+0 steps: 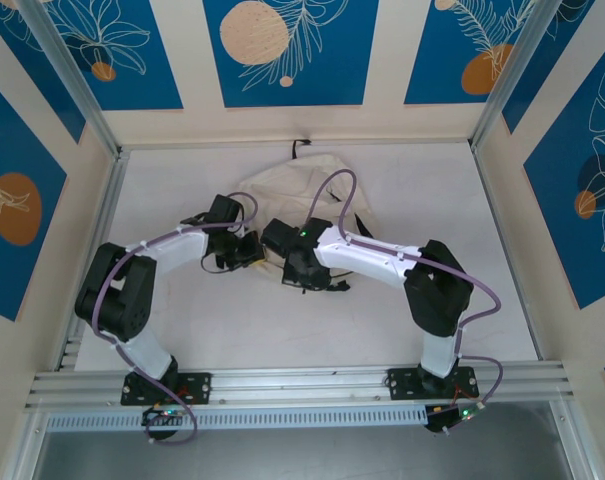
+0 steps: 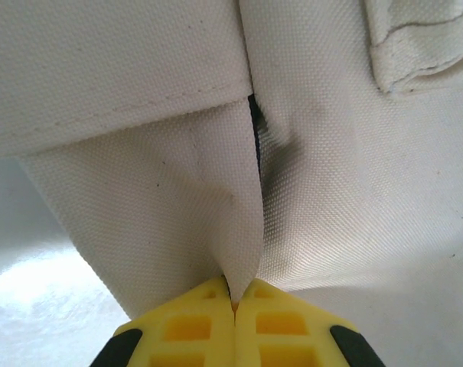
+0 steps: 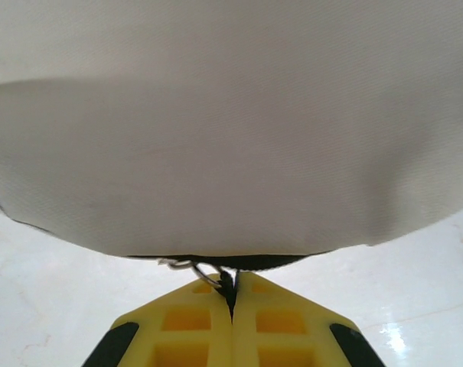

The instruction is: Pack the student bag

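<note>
The student bag lies slumped on the white tabletop, towards the far middle, a soft heap of cream cloth with a small black loop poking out at its far end. Both arms reach in from the near edge and meet at the bag's near side, the left claw and the right claw close beside one another there. From the left wrist, the left claw is clenched, its yellow fingers pressed together on a fold of the bag's cloth that runs down into the pinch. Just above the pinch a dark slit shows between two panels, and a stitched seam crosses the panel on the left. From the right wrist, the right claw is clenched as well, gripping the zip pull, a small dark tab with a thin metal ring hooked to its left. The pull hangs from a black zip line along the bag's lower edge, and the cream cloth bulges out over the claw. Glossy white tabletop shows beneath the bag on either side of the right claw.
</note>
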You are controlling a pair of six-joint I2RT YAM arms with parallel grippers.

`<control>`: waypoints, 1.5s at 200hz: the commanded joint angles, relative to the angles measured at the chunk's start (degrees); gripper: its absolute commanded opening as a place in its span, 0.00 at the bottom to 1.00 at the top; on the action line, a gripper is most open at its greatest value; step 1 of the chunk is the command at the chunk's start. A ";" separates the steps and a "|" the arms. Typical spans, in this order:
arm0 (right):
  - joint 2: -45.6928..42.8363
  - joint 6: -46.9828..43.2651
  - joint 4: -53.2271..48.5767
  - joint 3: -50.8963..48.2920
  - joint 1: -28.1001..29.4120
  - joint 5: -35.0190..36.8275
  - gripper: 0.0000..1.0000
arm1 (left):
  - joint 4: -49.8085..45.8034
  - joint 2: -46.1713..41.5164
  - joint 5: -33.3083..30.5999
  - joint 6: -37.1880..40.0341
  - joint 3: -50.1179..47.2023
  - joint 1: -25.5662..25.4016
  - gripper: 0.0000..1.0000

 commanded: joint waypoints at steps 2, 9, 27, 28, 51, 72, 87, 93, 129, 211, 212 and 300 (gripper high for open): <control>-3.37 1.56 -9.54 1.28 -0.22 4.61 0.00 | -2.83 -2.61 -8.94 3.51 2.54 2.14 0.00; -3.67 0.69 -8.88 1.28 -0.31 4.38 0.00 | -3.75 -3.10 -9.64 4.11 2.95 2.39 0.00; -4.45 -3.50 -4.68 1.61 -0.32 2.27 0.00 | -5.86 -4.28 -11.36 5.13 3.93 3.15 0.00; -4.46 -3.95 -4.43 1.62 -0.32 2.16 0.00 | -5.92 -4.34 -11.44 5.16 3.96 3.22 0.00; -4.73 -11.09 3.77 2.63 -0.19 -4.91 0.00 | -7.79 -6.25 -13.15 4.76 4.30 4.47 0.00; -4.04 -15.43 9.12 4.19 -0.12 -10.66 0.00 | -9.97 -8.88 -13.98 3.66 4.24 5.30 0.13; -3.12 -18.12 12.74 5.43 -0.05 -15.04 0.00 | -13.13 -10.93 -15.42 2.53 4.50 5.65 0.30; -2.58 -18.60 13.89 6.12 0.02 -16.48 0.00 | -13.74 -12.04 -15.56 2.26 4.23 5.83 0.35; 1.11 -19.64 17.01 10.48 -0.31 -20.14 0.00 | -13.98 -18.68 -11.64 -1.31 0.22 6.69 0.55; 1.88 -18.29 18.27 10.16 -0.53 -22.39 0.00 | 1.59 -18.54 5.92 -15.95 -7.36 7.26 0.76; 1.87 -18.20 18.25 10.12 -0.55 -22.39 0.00 | 1.63 -18.37 5.99 -16.01 -7.36 7.26 0.76; 1.03 -16.47 10.61 8.92 0.31 -19.31 0.00 | -0.13 -14.07 3.42 -14.75 -6.31 7.17 0.30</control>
